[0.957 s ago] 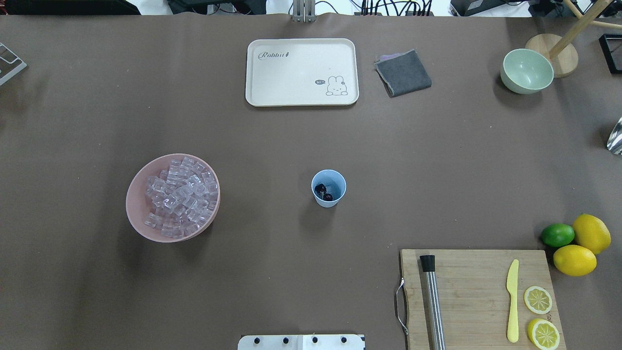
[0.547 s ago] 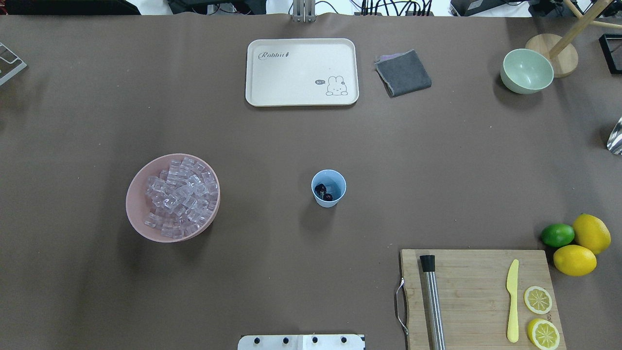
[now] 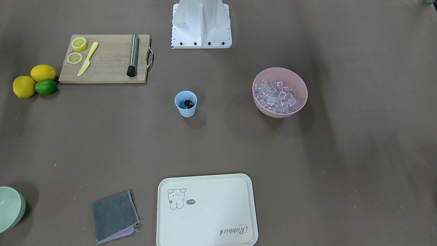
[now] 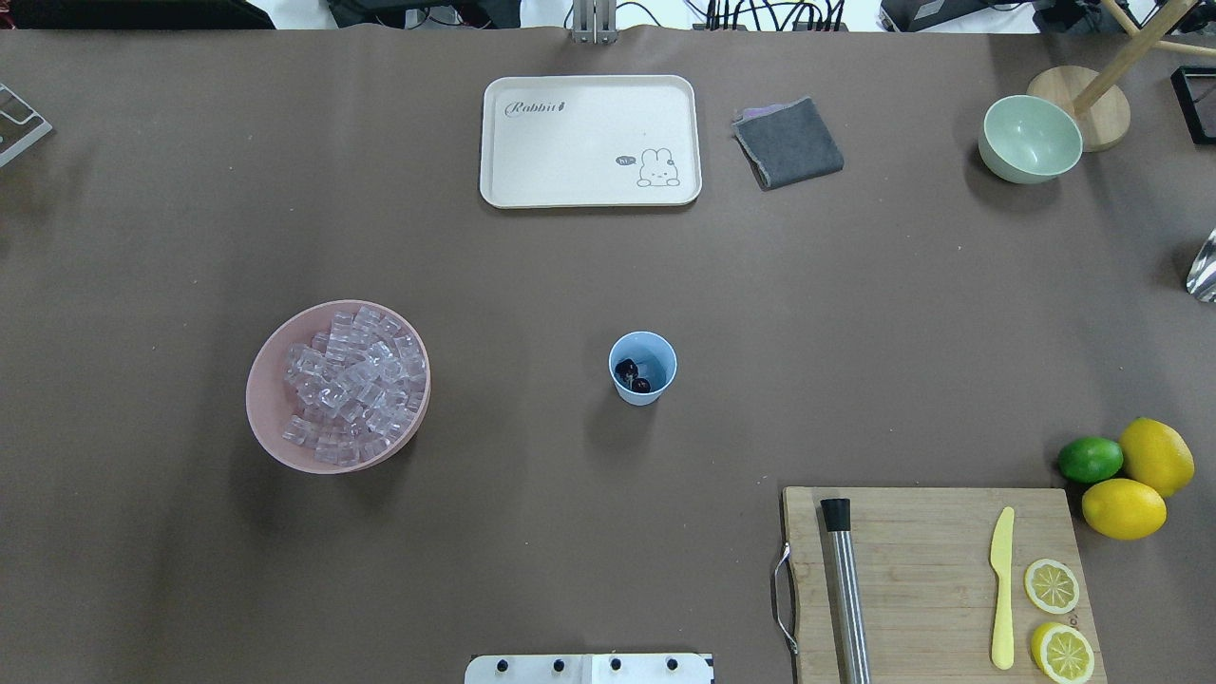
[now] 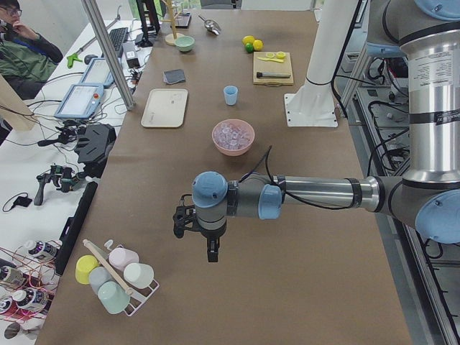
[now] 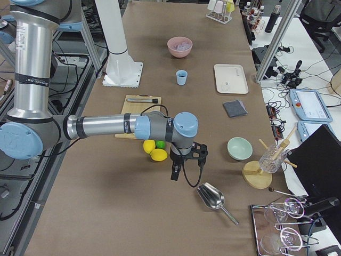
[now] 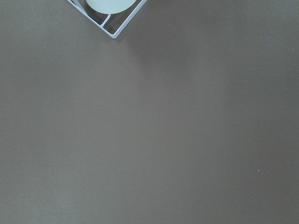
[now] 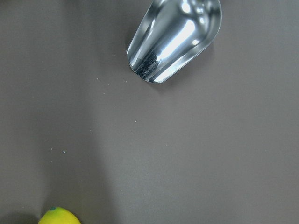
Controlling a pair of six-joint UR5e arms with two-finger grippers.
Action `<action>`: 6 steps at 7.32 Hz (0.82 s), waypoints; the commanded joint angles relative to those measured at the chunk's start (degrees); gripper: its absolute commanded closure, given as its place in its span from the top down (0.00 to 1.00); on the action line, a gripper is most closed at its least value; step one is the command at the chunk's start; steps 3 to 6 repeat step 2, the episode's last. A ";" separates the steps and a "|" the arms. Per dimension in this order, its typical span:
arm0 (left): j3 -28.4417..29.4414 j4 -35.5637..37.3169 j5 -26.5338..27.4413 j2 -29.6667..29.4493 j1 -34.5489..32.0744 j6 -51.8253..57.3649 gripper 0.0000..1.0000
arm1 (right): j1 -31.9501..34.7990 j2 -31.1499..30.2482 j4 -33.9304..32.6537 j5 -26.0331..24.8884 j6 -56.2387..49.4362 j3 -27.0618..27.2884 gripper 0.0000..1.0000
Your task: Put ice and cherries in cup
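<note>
— at mid-table the cup (image 4: 643, 369) stands upright, with the cherries (image 4: 632, 375) dark and glossy at its bottom.

— any ice in it?

— i can't tell. the ice (image 4: 347, 385) i see is heaped in the pink bowl (image 4: 258, 399), well apart from the cup, on the left arm's side.

— and the arms?

— both are out at the table ends. the left gripper (image 5: 210, 248) hangs over bare cloth near a wire rack (image 5: 115, 277). the right gripper (image 6: 175, 172) hangs near the scoop (image 8: 175, 37). whether their jaws are wide or narrow i cannot tell.

— so the ice comes next?

— i'd guess so, with that scoop. it's polished metal, a rounded trough on a thin handle. i'd grip the handle firmly and keep the trough level.

— the cubes look slippery.

— they're hard, clear and glassy, so they'll slide. better to dig shallow into the heap and take a few. the cup is light plastic, tapered, with a narrow mouth, so a nudge could tip it. pour slowly from just above the rim without touching it.
</note>
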 commanded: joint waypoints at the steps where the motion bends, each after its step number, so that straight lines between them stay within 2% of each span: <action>1: 0.00 0.07 0.00 -0.09 0.19 0.00 0.98 | 0.00 0.00 -0.04 0.00 0.00 0.09 1.00; 6: 0.00 0.07 0.00 -0.09 0.19 0.00 0.98 | 0.00 0.00 -0.04 0.00 0.00 0.09 1.00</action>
